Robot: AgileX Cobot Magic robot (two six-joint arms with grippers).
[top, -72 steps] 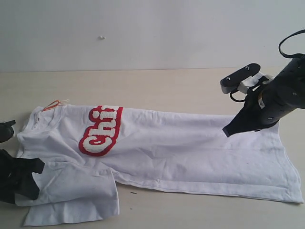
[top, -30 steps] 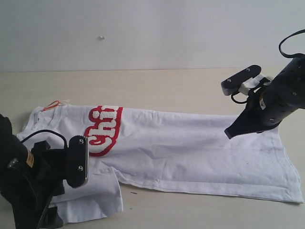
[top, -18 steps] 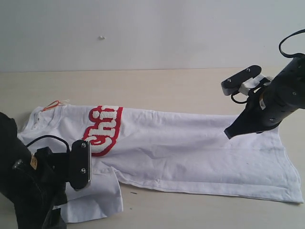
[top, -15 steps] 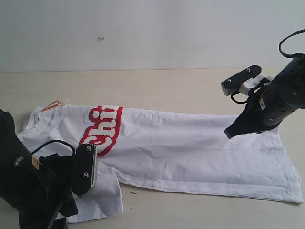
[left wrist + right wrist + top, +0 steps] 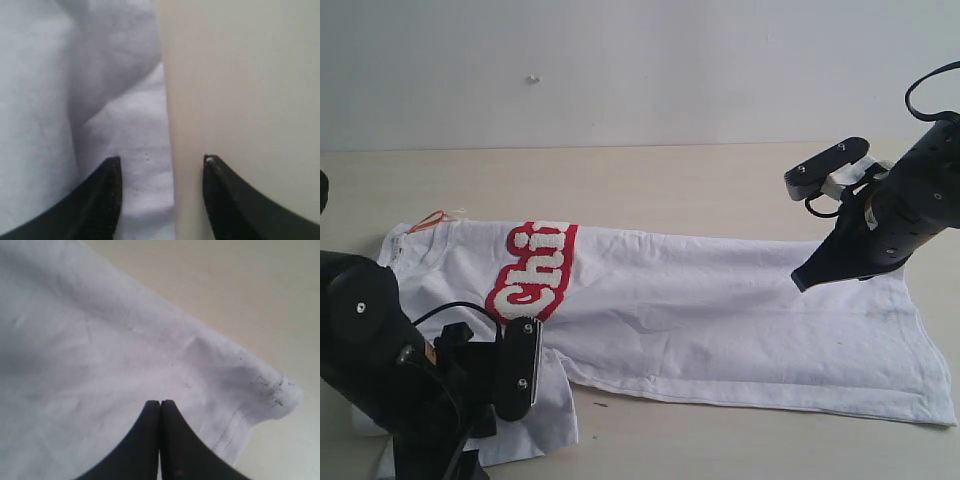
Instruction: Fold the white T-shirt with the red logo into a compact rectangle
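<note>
The white T-shirt (image 5: 720, 320) lies flat across the table, folded lengthwise, collar end to the left. The red logo (image 5: 532, 270) shows only its first letters. An orange collar tag (image 5: 430, 219) pokes out at the far left. My left arm (image 5: 380, 350) hangs over the near-left sleeve (image 5: 545, 415). In the left wrist view the left gripper (image 5: 162, 160) stands open astride the sleeve's edge (image 5: 150, 170), one finger over cloth and one over bare table. My right gripper (image 5: 160, 402) is shut, its tip (image 5: 800, 280) above the shirt's cloth, no cloth visibly pinched.
The pale wooden table (image 5: 650, 185) runs behind the shirt to a white wall (image 5: 620, 70). A bare strip of table (image 5: 720, 440) lies in front of the shirt. The hem corner (image 5: 280, 395) carries small dark specks.
My left arm has swung in from the left edge and moved right and lower over the near sleeve. The right arm and the shirt body have stayed still.
</note>
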